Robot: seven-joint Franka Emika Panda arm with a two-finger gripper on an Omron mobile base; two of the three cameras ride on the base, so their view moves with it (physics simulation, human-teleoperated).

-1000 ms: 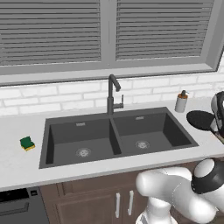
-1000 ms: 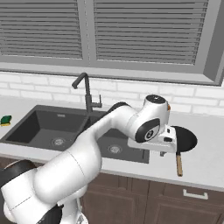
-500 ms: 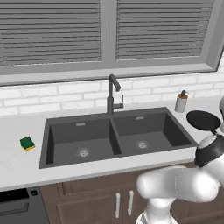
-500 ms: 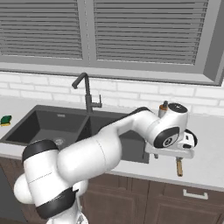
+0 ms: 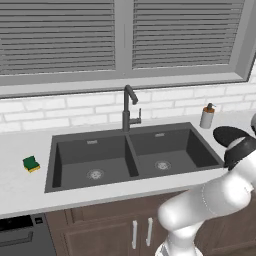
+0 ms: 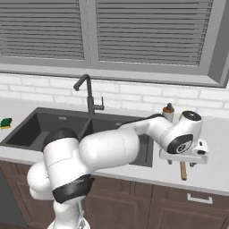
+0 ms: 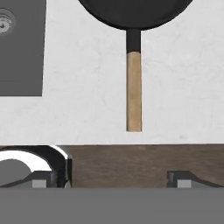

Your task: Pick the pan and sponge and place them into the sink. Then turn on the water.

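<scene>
Hand view: the pan is seen on the counter right of the sink. Its wooden handle is pointed straight back at the gripper, which is held above the counter's front edge. The fingers are spread apart, and nothing is held.

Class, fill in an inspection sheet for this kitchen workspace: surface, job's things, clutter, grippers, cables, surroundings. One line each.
Surface: pale counter, bare round the sink.
Job's things: pan on the counter right of the sink, wooden handle toward the counter's front edge; sponge left of the sink; faucet dry.
Clutter: soap dispenser.
Grippers: gripper over the counter's front edge, holding nothing, open.
Cables: nothing seen.
Surroundings: window blinds, brick backsplash, wooden cabinets.
</scene>
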